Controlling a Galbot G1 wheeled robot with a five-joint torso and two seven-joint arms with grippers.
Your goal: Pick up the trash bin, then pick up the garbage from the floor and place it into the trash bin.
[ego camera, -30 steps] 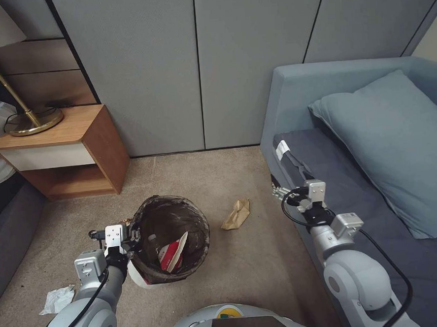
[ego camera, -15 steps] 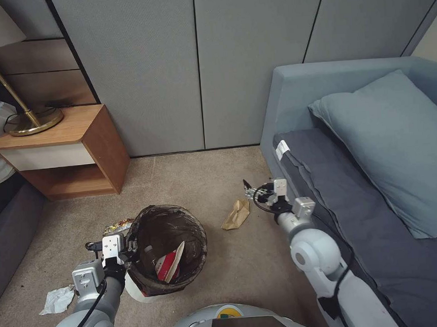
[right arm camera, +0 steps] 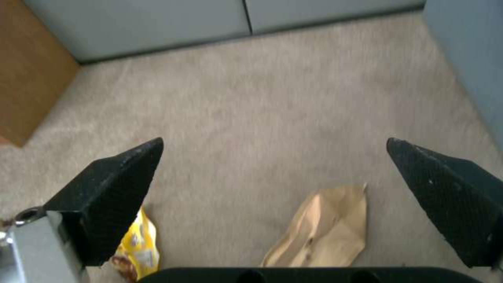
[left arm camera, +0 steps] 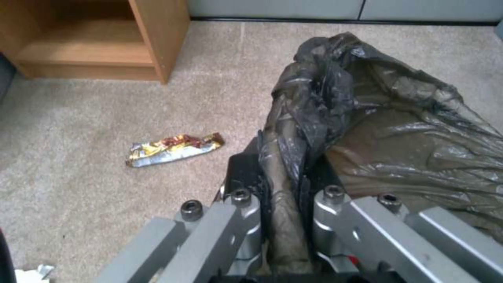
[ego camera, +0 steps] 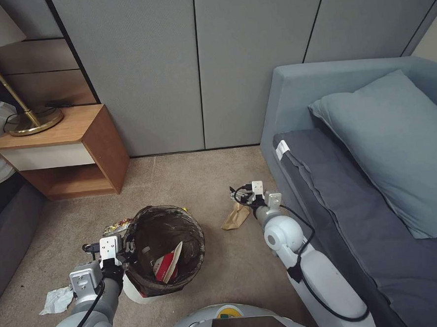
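While you watch, lower centre of the head view:
Left gripper (ego camera: 129, 244): pinching the trash bin (ego camera: 165, 250) rim (liner included).
Right gripper (right arm camera: 272, 184): spread wide above the brown paper bag (ego camera: 235, 215) on carpet.

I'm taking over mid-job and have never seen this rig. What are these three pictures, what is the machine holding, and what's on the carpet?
The wide picture looks down from the robot's head; the other two come from cameras on its wrists. The left gripper is shut on the liner-covered rim of the trash bin, which already holds a red-and-white carton and a clear plastic bottle. The right gripper, fingers wide open, hangs above the brown paper bag on the carpet. Also on the carpet: a yellow wrapper and a white tissue.
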